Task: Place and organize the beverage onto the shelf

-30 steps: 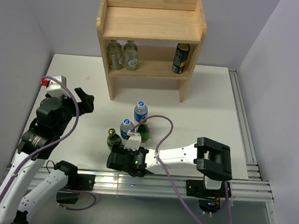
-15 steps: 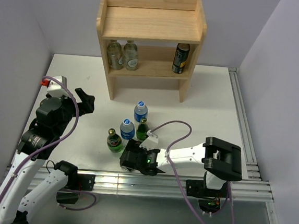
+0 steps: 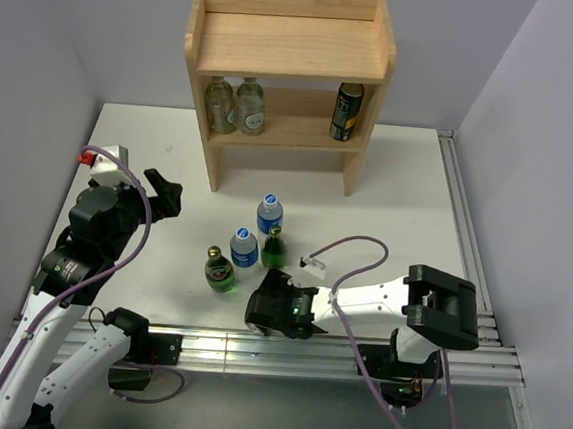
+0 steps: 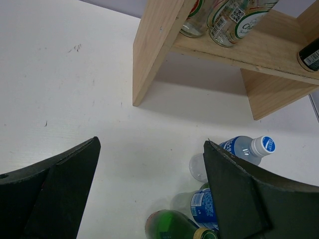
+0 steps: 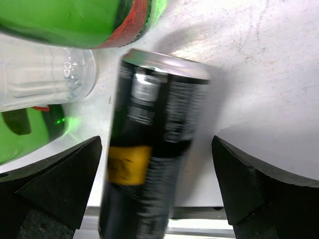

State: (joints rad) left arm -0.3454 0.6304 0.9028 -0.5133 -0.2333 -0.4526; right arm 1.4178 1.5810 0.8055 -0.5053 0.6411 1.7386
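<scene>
The wooden shelf (image 3: 291, 49) stands at the back; its lower tier holds two clear bottles (image 3: 235, 105) and a black can (image 3: 347, 111). Two blue-label water bottles (image 3: 269, 214) (image 3: 245, 246) and two green bottles (image 3: 274, 249) (image 3: 220, 268) stand on the white table. My right gripper (image 3: 266, 311) is low at the table's front edge, just right of the cluster. In the right wrist view it (image 5: 155, 149) is open, with a black, yellow-labelled can (image 5: 149, 164) blurred between the wide fingers, touching neither. My left gripper (image 3: 165, 195) is open and empty, raised at the left.
The metal rail (image 3: 255, 347) runs along the near edge right below my right gripper. In the left wrist view the shelf's side panel (image 4: 154, 50) is ahead, and the water bottles (image 4: 244, 148) and a green bottle (image 4: 172, 226) lie below right.
My right gripper has slid to the right along the table's front edge, away from the left green bottle. The bottles, the shelf and my left arm have not moved.
</scene>
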